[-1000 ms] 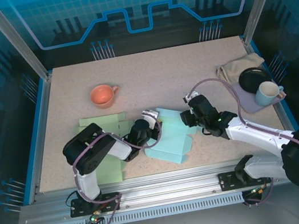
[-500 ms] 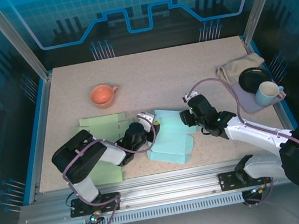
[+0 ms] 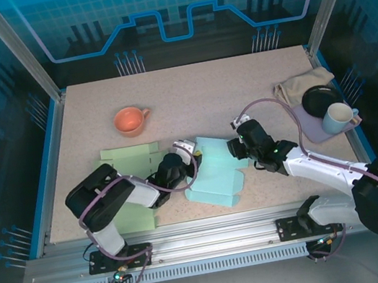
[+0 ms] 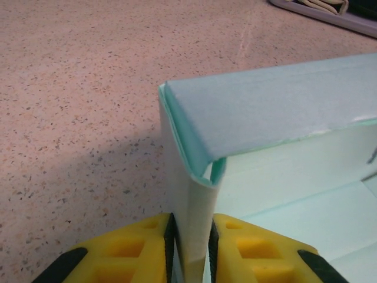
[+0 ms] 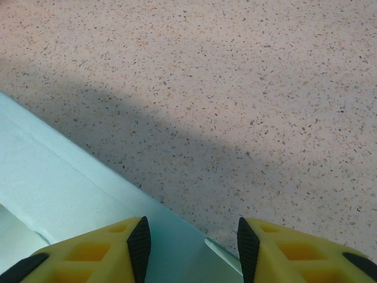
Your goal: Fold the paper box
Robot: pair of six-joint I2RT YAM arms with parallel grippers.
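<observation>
- The paper box [image 3: 214, 177] lies half-formed on the counter [image 3: 187, 90], a little toward 6 o'clock from the middle, between the two arms.
- The left claw [image 4: 191, 239] is clenched on the box's doubled-over side wall at its 9 o'clock edge. The wall stands upright between the yellow fingers, with its top flap bent over and inward.
- The right claw [image 5: 191, 244] hovers at the box's 2 o'clock corner with its fingers apart, grasping nothing. A pale edge of the box lies just beneath them.
- The step in hand looks like raising and locking a side wall, with the other arm placed to steady the far side.
- The next move likely calls for pressing the bent flap down to the box floor until it holds. The right claw would need to bear on the opposite edge so the light paper neither slides nor springs back.
- A flat green sheet [image 3: 126, 156] lies at the box's 9 o'clock, partly under the left arm.
</observation>
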